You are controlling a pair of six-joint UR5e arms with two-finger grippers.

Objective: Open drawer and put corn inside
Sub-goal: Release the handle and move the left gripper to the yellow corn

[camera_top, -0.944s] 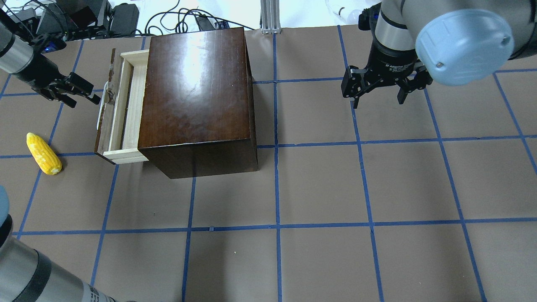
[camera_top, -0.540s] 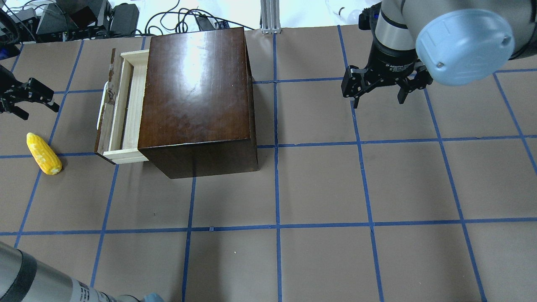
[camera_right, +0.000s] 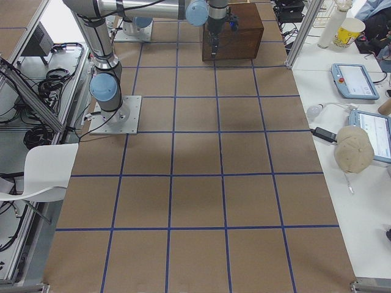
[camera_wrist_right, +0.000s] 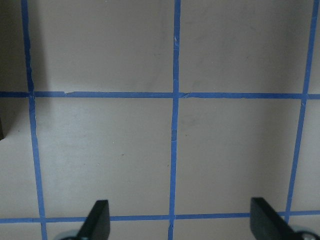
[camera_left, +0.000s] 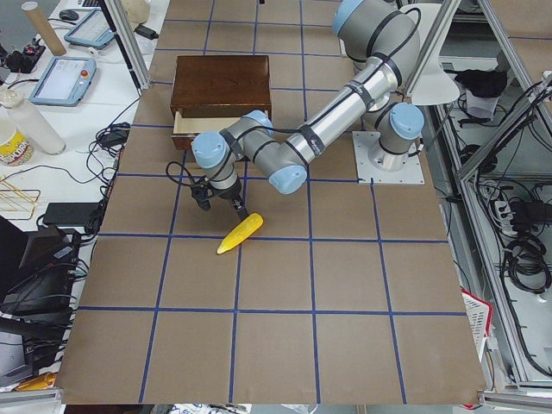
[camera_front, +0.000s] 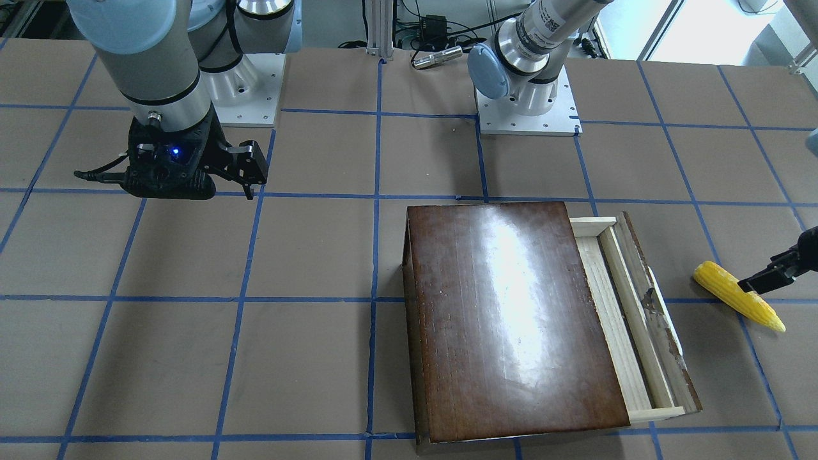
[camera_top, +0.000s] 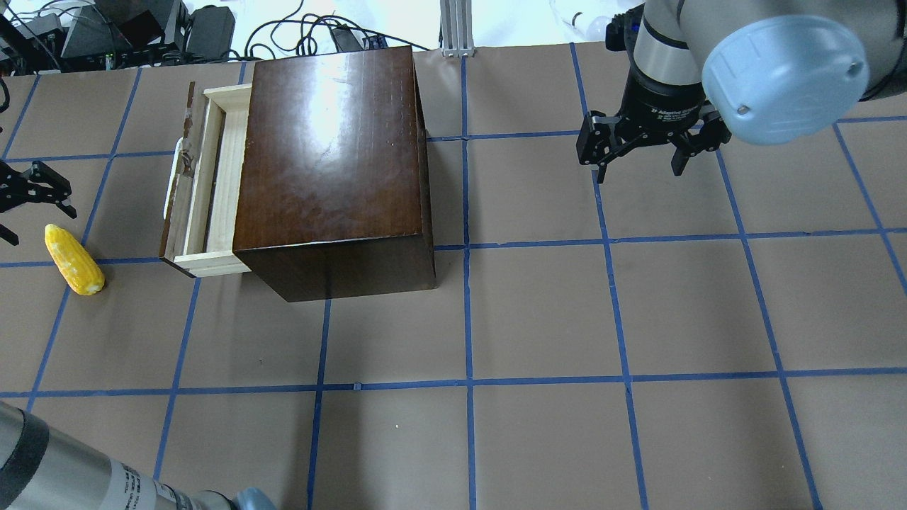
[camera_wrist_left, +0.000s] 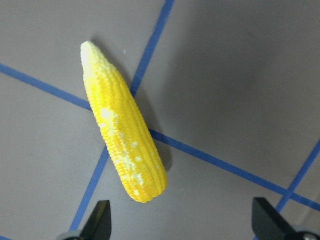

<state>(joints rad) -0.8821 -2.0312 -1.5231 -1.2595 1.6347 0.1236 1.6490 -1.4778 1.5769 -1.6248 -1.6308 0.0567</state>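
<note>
The dark-brown box (camera_top: 333, 156) stands at the table's back left. Its drawer (camera_top: 205, 177) is pulled partly out to the left, and the pale wood strip that shows inside is bare. It also shows in the front-facing view (camera_front: 629, 319). The yellow corn (camera_top: 74, 259) lies on the table left of the drawer. My left gripper (camera_top: 39, 227) hovers open just beside and above it. The left wrist view shows the corn (camera_wrist_left: 122, 125) lying ahead of the wide-open fingertips (camera_wrist_left: 100, 222). My right gripper (camera_top: 638, 170) is open and empty, above the table right of the box.
Blue tape lines grid the brown table (camera_top: 538, 319). Cables and gear (camera_top: 142, 32) lie beyond the back edge behind the box. The right arm's large elbow (camera_top: 779, 71) hangs over the back right.
My left gripper has drawn back from the drawer handle, moving left and nearer to the corn. The drawer, corn and right arm have not moved.
</note>
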